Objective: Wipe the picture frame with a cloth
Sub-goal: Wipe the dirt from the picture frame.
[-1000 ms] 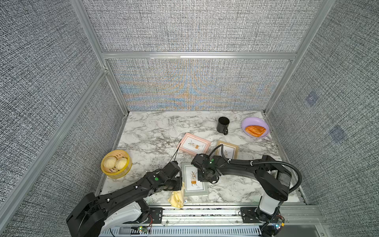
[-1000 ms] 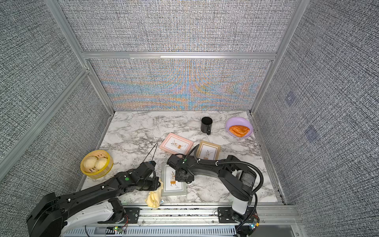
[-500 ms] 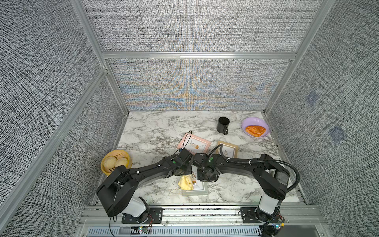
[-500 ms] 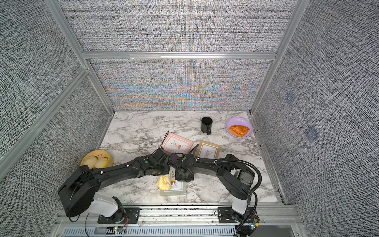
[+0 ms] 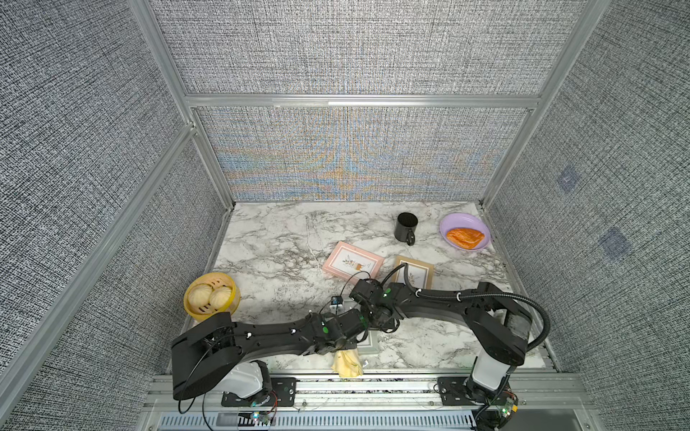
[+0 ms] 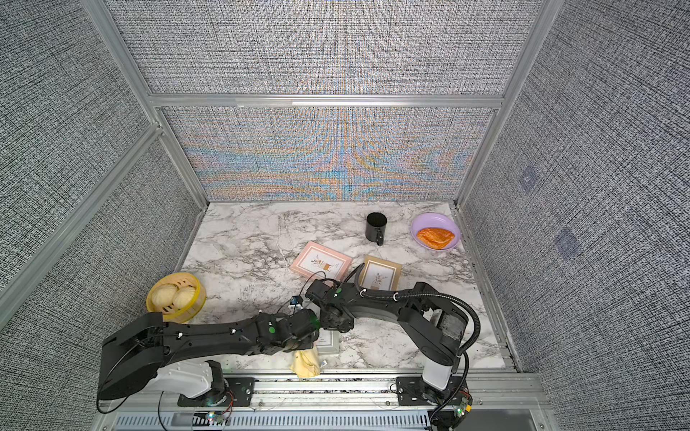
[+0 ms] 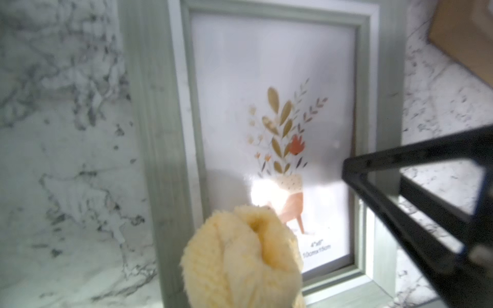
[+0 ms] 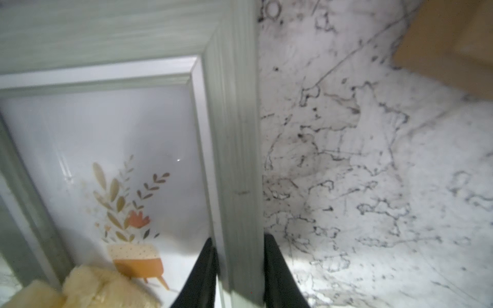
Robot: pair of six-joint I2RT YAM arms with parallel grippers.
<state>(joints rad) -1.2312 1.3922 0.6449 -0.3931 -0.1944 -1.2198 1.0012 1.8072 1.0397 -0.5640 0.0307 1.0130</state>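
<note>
A grey-green picture frame point(image 7: 160, 133) with a flower print lies flat near the table's front edge. Both arms hide most of it in both top views; only a corner point(image 5: 367, 341) point(image 6: 328, 343) shows. My left gripper point(image 5: 345, 345) is shut on the cloth point(image 5: 347, 362) point(image 6: 306, 364), a bunched pale-yellow wad. The cloth point(image 7: 240, 261) hides its fingers and sits over the frame's front part, on the glass and one rail. My right gripper point(image 8: 238, 238) is shut on the frame's side rail point(image 8: 237, 133), one finger on the glass side and one on the table side.
A pink frame point(image 5: 353, 260) and a tan frame point(image 5: 416, 274) lie just behind the arms. A black mug point(image 5: 406, 225) and a purple plate point(image 5: 448, 224) holding a pastry stand at the back right. A yellow steamer basket point(image 5: 211, 296) with buns sits at the left.
My left arm swung in from the left, carried the cloth onto the frame, then drew it back toward the front edge. The right gripper kept its hold on the rail.
</note>
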